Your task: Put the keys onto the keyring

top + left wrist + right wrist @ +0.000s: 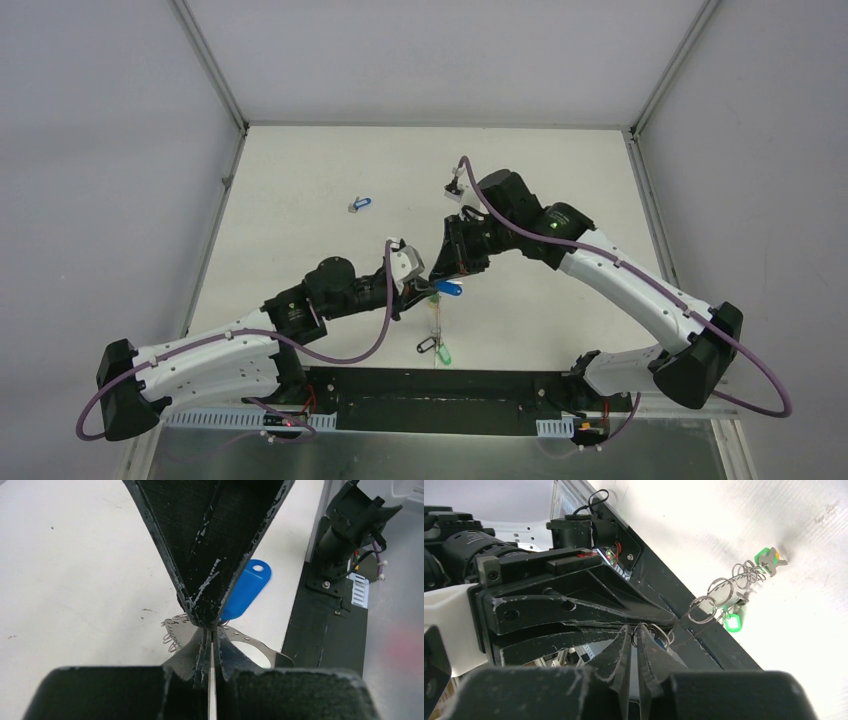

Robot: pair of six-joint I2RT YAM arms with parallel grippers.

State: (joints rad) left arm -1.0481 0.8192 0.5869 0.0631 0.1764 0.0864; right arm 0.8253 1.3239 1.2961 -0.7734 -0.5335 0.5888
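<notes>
My left gripper [211, 630], clenched on a thin metal strip [252, 644], should brace firmly. I cannot tell whether my right gripper [636, 628] is grasping anything.

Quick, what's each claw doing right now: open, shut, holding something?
Left gripper: closed on a thin silver metal piece.
Right gripper: closed to a sliver; whether it grips anything cannot be told.

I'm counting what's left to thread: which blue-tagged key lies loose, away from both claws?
The blue-tagged key lying alone on the table, farther out; the other blue tag sits right where the left claw and right claw meet.
</notes>
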